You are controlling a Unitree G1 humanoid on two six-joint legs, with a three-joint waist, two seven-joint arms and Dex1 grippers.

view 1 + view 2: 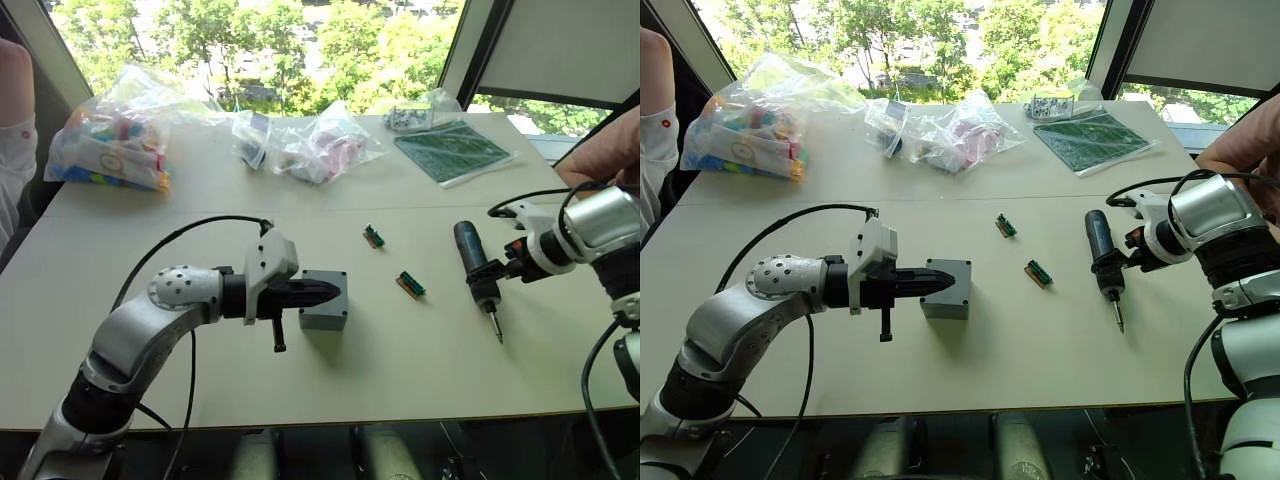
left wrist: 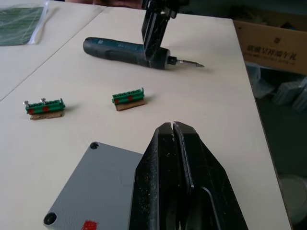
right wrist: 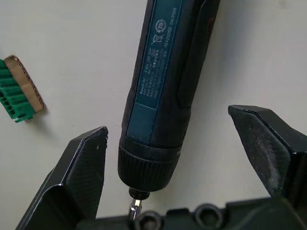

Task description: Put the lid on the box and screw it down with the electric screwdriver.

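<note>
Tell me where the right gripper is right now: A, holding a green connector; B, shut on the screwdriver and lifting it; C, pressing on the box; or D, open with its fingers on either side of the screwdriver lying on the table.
D: the right gripper is open, a finger on each side of the screwdriver, which lies on the table.

The left arm reaches in from the near left, its pincer (image 1: 325, 293) pressed closed. At right, the right pincer (image 3: 177, 158) stands spread wide, pointing down.

Two green components (image 1: 374, 236) (image 1: 409, 285), plastic bags (image 1: 110, 135), green sheet (image 1: 452, 151) on table (image 1: 400, 370).
</note>
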